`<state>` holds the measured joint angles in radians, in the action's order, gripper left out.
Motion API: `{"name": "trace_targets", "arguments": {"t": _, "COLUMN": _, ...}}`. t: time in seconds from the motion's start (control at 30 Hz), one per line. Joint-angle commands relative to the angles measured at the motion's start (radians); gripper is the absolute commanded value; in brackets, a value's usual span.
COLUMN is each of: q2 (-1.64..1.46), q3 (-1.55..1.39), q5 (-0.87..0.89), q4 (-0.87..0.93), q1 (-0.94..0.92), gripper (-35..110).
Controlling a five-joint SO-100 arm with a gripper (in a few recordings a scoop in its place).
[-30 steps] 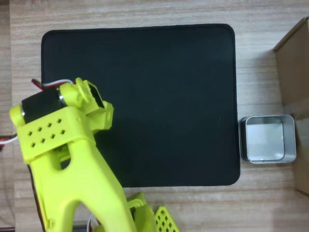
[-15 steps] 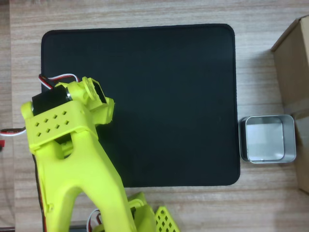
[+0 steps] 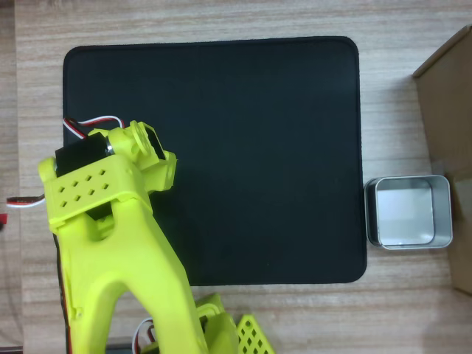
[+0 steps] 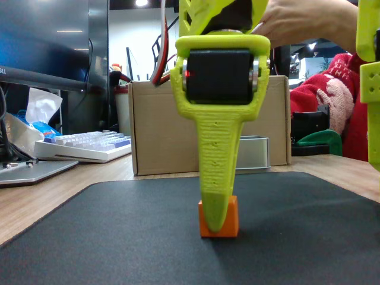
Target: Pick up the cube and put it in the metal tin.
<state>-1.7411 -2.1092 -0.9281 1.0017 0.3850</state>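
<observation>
Lime-green arm (image 3: 110, 251) reaches from near edge over left side; pincer (image 4: 217, 217) points straight down, tip low; jaw state unclear.

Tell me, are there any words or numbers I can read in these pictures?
Only "DELL" on the monitor can be read.
The keyboard has keys, but their letters are too small and blurred.
The cardboard box, metal tin, cube and black mat show no writing.
</observation>
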Motion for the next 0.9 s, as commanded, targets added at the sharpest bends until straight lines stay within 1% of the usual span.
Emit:
{"name": "trace_targets", "arguments": {"t": 0.0, "q2": -0.014, "q3": -0.023, "q5": -0.002, "q4": 0.006, "q1": 0.003, "gripper": 5}}
{"name": "trace_targets", "arguments": {"t": 0.1, "q2": -0.069, "q3": -0.064, "q5": -0.005, "q4": 0.0, "q1": 0.002, "gripper": 0}}
{"name": "trace_targets", "arguments": {"t": 0.37, "q2": -0.311, "q3": -0.126, "q5": 0.107, "q4": 0.0, "q1": -0.06, "gripper": 0}}
{"name": "trace_targets", "arguments": {"t": 0.5, "q2": -0.331, "q3": -0.14, "q5": 0.114, "q4": 0.002, "q1": -0.086, "gripper": 0}}
{"name": "trace_targets", "arguments": {"t": 0.7, "q2": -0.443, "q3": -0.164, "q5": 0.124, "q4": 0.041, "q1": -0.147, "gripper": 0}}
{"name": "trace_targets", "arguments": {"t": 0.8, "q2": -0.577, "q3": -0.178, "q5": 0.133, "q4": 0.115, "q1": -0.189, "gripper": 0}}
{"name": "trace_targets", "arguments": {"t": 0.87, "q2": -0.601, "q3": -0.181, "q5": 0.143, "q4": 0.137, "q1": -0.232, "gripper": 0}}
